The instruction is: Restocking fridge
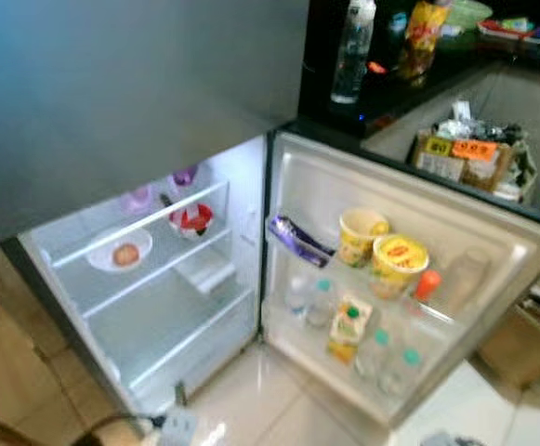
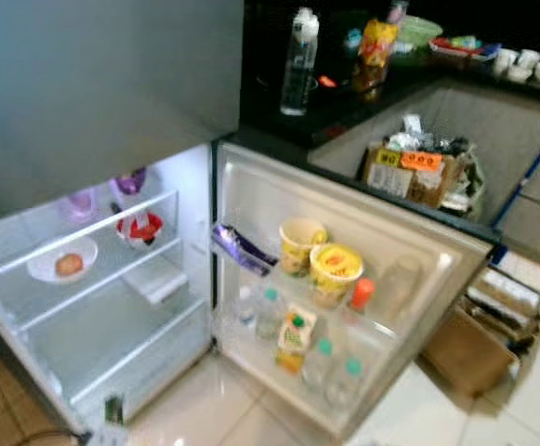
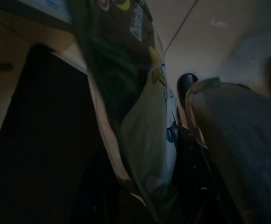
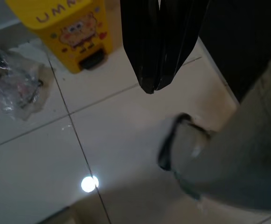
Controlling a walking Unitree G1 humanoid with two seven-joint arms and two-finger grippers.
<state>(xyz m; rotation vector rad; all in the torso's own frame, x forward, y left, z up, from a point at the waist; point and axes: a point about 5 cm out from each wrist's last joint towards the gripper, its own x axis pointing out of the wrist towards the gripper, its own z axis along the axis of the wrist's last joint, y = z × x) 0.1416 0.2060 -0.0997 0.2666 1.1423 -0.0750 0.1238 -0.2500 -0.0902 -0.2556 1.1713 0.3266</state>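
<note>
Fridge open, door swung right; door racks hold yellow noodle cups, juice carton, small bottles. Bowl with fruit on left shelf. Left tool pinching snack bag. Right tool pressed together over floor tiles, near yellow box.

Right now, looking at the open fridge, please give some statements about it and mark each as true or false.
1. The fridge door stands open. True.
2. A white bowl sits on a shelf inside the fridge. True.
3. The two yellow cups stand on the floor. False: they stand in the door rack.
4. The right gripper holds a bottle. False: its fingers are shut on nothing, above the tiled floor.
5. The left gripper holds a snack bag. True.
</note>
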